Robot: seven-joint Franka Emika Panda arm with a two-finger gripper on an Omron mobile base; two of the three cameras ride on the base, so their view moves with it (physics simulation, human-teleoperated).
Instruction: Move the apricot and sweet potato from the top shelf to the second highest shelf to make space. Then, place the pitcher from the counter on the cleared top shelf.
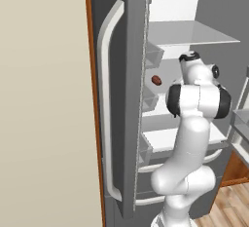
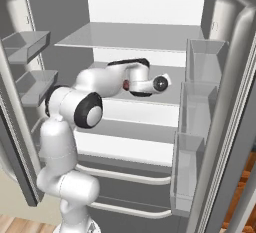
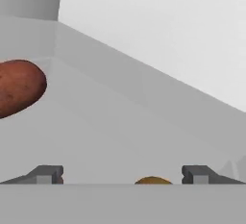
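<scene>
jaws (image 3: 123,175) wide open, empty | apricot (image 3: 153,180) between tips | sweet potato (image 3: 18,87) left; no writing

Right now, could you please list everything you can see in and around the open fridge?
Dark red-brown roundish sweet potato: one, on the second highest shelf, also seen past the door edge in the left base view.
Small orange-tan apricot: one, only its top shows, low between the pincer's fingertips.
Thin pale grey top shelf: one, bare.
Thin pale grey second highest shelf: one, directly below the top one.
Grey door bins: several, stacked on both open doors.
Long white door handles: two, one on each door.
White arm: one, reaching over the second shelf.
Pincer: one, dark fingertips, open.
</scene>
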